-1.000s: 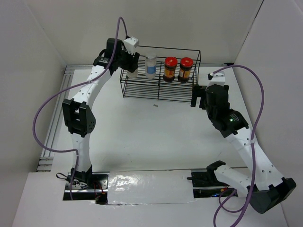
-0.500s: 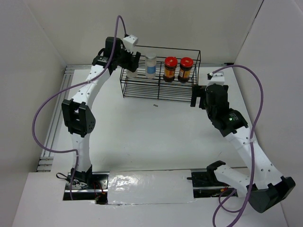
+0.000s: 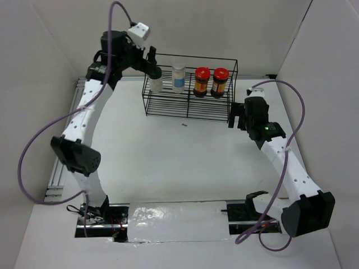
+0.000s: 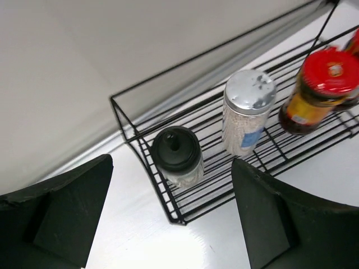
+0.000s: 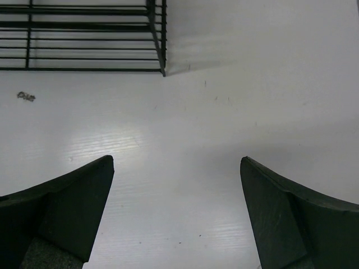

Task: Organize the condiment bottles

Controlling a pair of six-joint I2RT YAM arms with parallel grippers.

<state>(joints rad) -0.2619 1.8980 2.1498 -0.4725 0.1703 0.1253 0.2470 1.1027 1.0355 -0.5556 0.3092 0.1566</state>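
Leftward rose my left tool (image 4: 171, 216), open, off the black-capped bottle (image 4: 178, 157); likely light, slick, best gripped mid-body.

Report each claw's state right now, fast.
Left claw: open, holding nothing; the black-capped bottle stands free in the rack.
Right claw: open, holding nothing.

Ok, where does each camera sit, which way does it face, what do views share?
Top external: above, behind the bases, looking down; both arms, wire rack, four bottles.
Left wrist: over the rack's left end, looking down past open left gripper at black-capped bottle, silver-capped bottle, red-lidded jar.
Right wrist: faces table, rack corner; open right gripper shows.
Shared: the rack, all three.
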